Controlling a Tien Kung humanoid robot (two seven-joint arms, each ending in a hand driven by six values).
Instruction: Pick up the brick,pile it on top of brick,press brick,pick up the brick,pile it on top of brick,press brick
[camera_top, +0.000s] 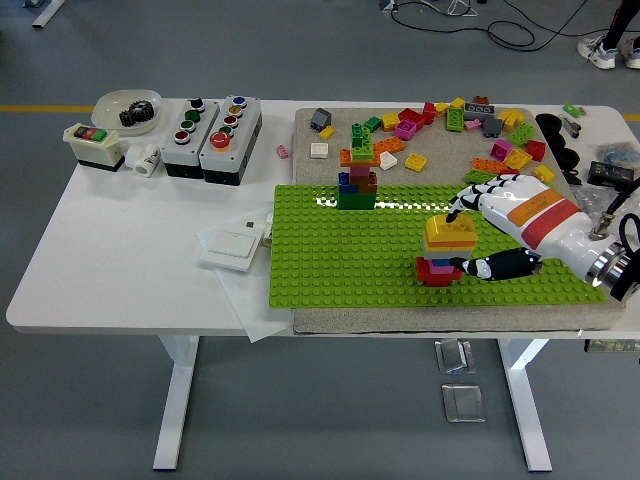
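A short stack of bricks (441, 262) stands on the green baseplate (340, 255) near the middle of its front part, with a red base, blue, pink and orange layers and a yellow brick (449, 232) on top. My right hand (462, 240) comes in from the right beside this stack. Its fingers (478, 192) are spread just above and to the right of the yellow brick. One fingertip is over the middle of the brick's top. The thumb (480, 267) lies by the stack's base. The hand holds nothing. A taller stack (357, 172) stands at the plate's far edge.
Many loose bricks (470, 125) lie on the grey mat behind the baseplate. Button boxes (212, 127), a white bowl (126, 107) and a small switch box (94, 146) sit at the far left. A white card (232, 243) lies left of the plate.
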